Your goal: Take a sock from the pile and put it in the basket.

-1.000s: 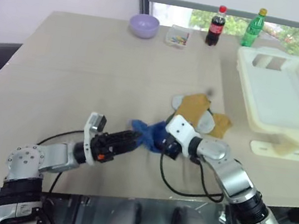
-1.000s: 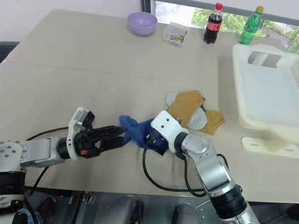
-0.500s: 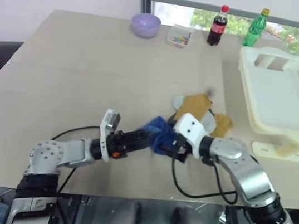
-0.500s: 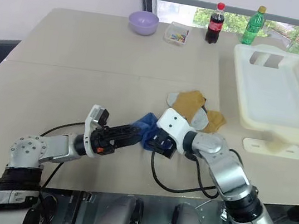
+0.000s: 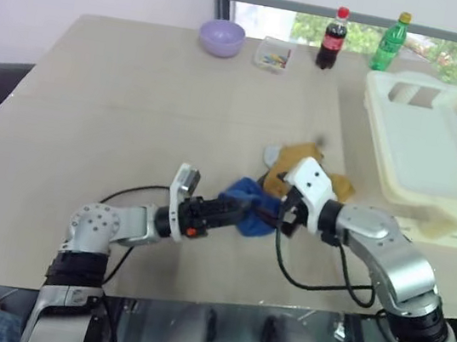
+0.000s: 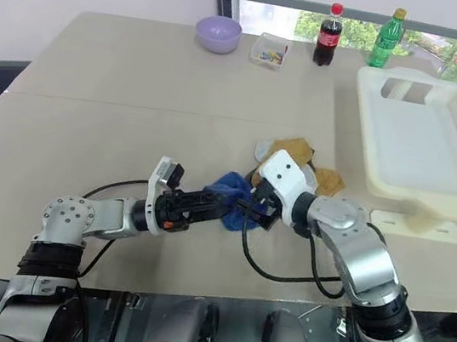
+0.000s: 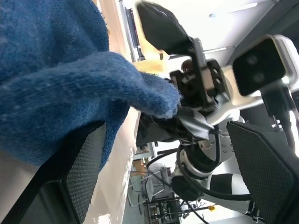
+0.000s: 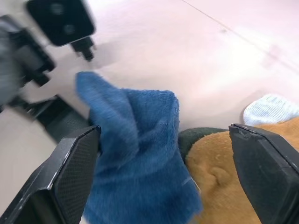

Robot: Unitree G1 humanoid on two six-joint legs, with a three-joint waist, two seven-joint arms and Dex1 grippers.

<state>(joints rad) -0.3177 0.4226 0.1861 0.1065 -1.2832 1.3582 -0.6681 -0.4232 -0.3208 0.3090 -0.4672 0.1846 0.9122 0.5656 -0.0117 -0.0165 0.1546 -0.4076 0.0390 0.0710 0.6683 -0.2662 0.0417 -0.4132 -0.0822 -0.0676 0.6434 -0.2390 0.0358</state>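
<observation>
The blue sock (image 5: 245, 209) is bunched up at the near side of the pile (image 5: 307, 172) of mustard and grey socks. My left gripper (image 5: 227, 212) reaches it from the left, level and open; in the left wrist view the sock (image 7: 70, 79) lies against one of the wide-spread fingers (image 7: 74, 177). My right gripper (image 5: 278, 215) meets the sock from the right, also open. In the right wrist view the sock (image 8: 135, 158) sits in the gap between its fingers (image 8: 70, 177). The cream basket (image 5: 432, 158) stands empty at the far right.
Along the table's far edge stand a lilac bowl (image 5: 222, 37), a small clear box (image 5: 273, 56), a cola bottle (image 5: 332, 38) and a green bottle (image 5: 389, 42). Black cables (image 5: 315, 283) trail from both wrists over the near part of the table.
Both arms have shifted right, the left gripper pushing in against the sock. The right gripper rose a little, and the sock bunch moved right, closer to the pile.
</observation>
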